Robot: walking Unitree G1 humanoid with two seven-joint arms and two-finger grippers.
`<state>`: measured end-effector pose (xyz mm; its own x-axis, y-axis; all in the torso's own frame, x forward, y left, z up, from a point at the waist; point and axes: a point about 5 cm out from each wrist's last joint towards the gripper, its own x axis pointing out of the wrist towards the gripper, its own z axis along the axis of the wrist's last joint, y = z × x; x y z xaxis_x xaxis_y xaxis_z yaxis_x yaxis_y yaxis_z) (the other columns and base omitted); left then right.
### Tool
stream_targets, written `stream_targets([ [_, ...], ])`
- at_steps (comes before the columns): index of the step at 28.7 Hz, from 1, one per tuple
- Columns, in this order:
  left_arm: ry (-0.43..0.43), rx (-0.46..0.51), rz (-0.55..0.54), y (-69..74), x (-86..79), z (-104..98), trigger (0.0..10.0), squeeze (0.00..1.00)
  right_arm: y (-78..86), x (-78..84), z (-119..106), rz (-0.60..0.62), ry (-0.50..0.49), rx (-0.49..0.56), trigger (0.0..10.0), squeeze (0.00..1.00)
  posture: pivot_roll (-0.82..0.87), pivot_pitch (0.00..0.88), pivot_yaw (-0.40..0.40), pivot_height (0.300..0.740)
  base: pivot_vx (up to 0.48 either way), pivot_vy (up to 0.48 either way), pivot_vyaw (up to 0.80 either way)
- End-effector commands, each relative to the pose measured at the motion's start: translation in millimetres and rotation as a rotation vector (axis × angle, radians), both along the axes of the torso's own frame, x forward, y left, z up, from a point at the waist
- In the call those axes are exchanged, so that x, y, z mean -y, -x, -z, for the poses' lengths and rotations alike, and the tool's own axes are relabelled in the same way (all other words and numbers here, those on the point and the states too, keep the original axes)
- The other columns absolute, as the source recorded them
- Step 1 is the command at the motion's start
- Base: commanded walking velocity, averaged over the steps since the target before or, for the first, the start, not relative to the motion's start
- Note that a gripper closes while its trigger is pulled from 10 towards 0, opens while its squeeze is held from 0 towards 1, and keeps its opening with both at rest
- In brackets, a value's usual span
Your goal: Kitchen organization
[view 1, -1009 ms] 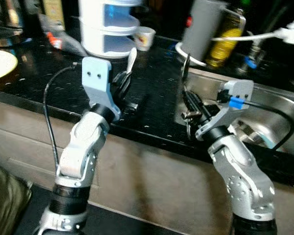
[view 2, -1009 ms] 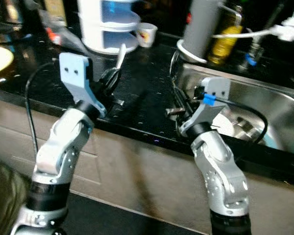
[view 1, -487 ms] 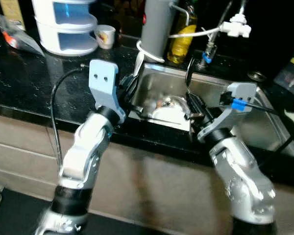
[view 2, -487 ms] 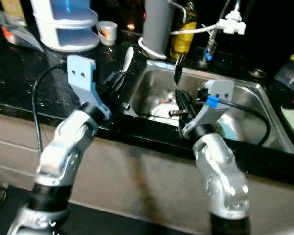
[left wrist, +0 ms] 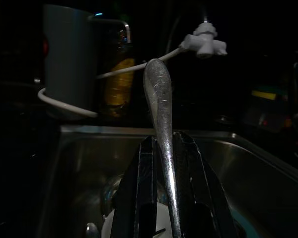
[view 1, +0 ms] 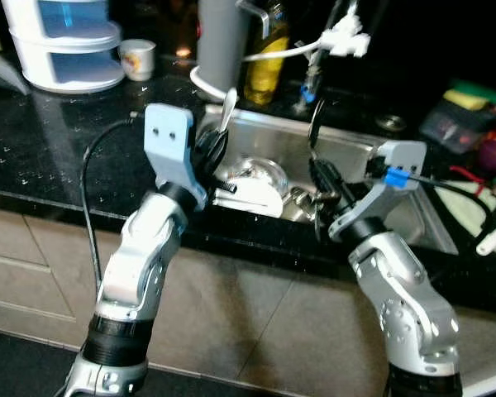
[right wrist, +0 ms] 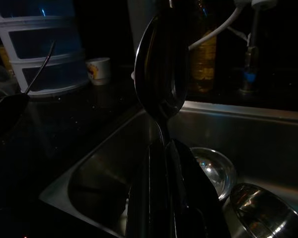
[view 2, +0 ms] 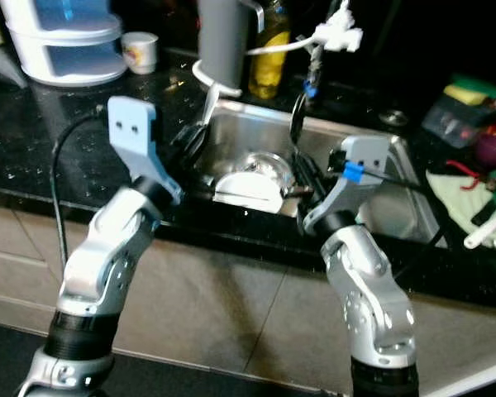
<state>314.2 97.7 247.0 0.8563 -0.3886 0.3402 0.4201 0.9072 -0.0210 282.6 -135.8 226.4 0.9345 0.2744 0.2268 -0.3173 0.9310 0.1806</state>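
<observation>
Dim kitchen, far wall lost in dark. Black speckled counter [view 1: 58, 157] running across, glinting under small lights. Steel sink [view 1: 413, 215] sunk into counter, near its front edge. White tiered rack [view 1: 62, 41] and small cup [view 1: 137, 58] at counter's back left. Grey canister [view 1: 221, 37] and yellow bottle [view 1: 263, 58] by sink's back edge. Beige cabinet fronts [view 1: 33, 273] below counter. Dark floor [view 1: 16, 364] at bottom left.

home kitchen: steel sink [view 1: 413, 219], black counter [view 1: 58, 165], oil bottle [view 1: 263, 62].
</observation>
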Motion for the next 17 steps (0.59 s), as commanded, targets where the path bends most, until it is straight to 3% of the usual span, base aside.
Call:
stream_targets([
  [1, 0.007, 0.015, 0.015, 1.4, 2.4, -3.4, 10.0, 0.0, -0.5, 1.3, -1.4, 0.009, 0.0, 0.005, 10.0, 0.0, 0.06, 0.0, -0.179, 0.74, 0.0, 0.0, 0.0],
  [5, 0.017, 0.013, 0.009, -0.1, -0.3, -4.3, 10.0, 0.0, -1.7, 0.5, -1.8, 0.012, 0.004, 0.003, 10.0, 0.0, 0.06, 0.0, -0.181, 0.74, 0.0, 0.0, 0.0],
  [10, -0.023, 0.051, -0.063, -12.0, -17.6, -10.9, 10.0, 0.0, -8.4, 1.0, 2.4, 0.055, 0.02, -0.028, 10.0, 0.0, 0.07, 0.0, -0.183, 0.74, 0.0, 0.0, 0.0],
  [12, -0.049, 0.078, -0.105, -19.4, -28.6, -17.8, 10.0, 0.0, -12.0, 0.2, 3.8, 0.07, 0.039, -0.042, 10.0, 0.0, 0.07, 0.0, -0.18, 0.74, 0.0, 0.0, -0.8],
  [17, -0.076, 0.101, -0.121, -24.3, -33.8, -23.7, 10.0, 0.0, -13.7, -0.8, 1.9, 0.08, 0.041, -0.036, 10.0, 0.0, 0.06, 0.0, -0.175, 0.74, 0.0, 0.0, -0.8],
])
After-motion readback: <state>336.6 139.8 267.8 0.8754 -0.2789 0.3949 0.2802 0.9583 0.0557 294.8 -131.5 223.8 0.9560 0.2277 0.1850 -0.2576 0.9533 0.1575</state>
